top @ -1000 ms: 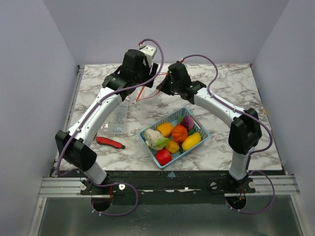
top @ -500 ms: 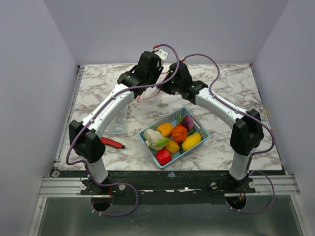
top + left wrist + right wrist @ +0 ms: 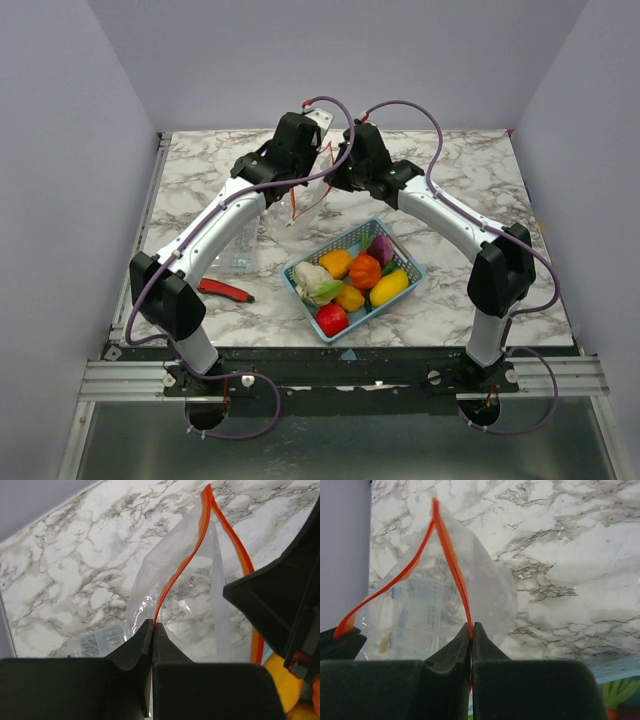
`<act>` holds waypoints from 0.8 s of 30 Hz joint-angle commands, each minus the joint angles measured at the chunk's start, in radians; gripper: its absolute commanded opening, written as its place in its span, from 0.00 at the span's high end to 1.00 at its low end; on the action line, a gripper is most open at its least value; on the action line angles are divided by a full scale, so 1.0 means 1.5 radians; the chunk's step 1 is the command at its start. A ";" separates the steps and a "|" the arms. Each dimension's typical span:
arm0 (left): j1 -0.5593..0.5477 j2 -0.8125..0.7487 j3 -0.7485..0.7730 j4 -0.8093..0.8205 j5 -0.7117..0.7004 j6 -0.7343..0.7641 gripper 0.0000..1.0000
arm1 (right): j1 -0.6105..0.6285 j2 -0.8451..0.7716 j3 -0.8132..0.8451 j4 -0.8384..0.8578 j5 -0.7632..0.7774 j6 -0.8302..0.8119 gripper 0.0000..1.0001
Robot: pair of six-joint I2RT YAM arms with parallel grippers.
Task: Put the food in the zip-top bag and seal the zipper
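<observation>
The zip-top bag [image 3: 312,200] hangs open between my two grippers over the back of the table. In the left wrist view, my left gripper [image 3: 153,626] is shut on one side of the red-orange zipper [image 3: 187,555]. My right gripper [image 3: 471,626] is shut on the other side of the zipper [image 3: 451,555]. From above, the left gripper [image 3: 303,180] and right gripper [image 3: 338,178] sit close together. The food [image 3: 364,272], several toy fruits and vegetables, lies in a blue basket [image 3: 401,245] in front of them. The bag [image 3: 185,600] holds nothing.
A clear rigid box [image 3: 240,245] lies under the left arm, and it shows through the bag in the right wrist view. A red-and-black handled tool [image 3: 225,290] lies near the left front edge.
My left arm has come down a little and its jaws have shut on the zipper. The bag's mouth now spreads between both grippers. The right arm has barely moved.
</observation>
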 commanded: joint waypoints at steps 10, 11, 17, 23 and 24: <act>0.052 -0.075 -0.085 -0.001 0.098 -0.115 1.00 | 0.003 -0.010 0.051 -0.100 -0.061 -0.112 0.70; 0.054 -0.074 -0.086 0.000 0.107 -0.118 1.00 | 0.003 -0.019 0.050 -0.110 -0.061 -0.117 0.65; 0.056 -0.072 -0.097 0.007 0.127 -0.121 1.00 | 0.003 -0.105 0.000 -0.158 -0.037 -0.158 0.41; 0.057 -0.064 -0.093 0.005 0.137 -0.122 1.00 | 0.003 -0.220 -0.155 -0.140 -0.032 -0.182 0.25; 0.057 -0.063 -0.093 0.004 0.137 -0.122 1.00 | 0.003 -0.236 -0.193 -0.132 -0.032 -0.181 0.24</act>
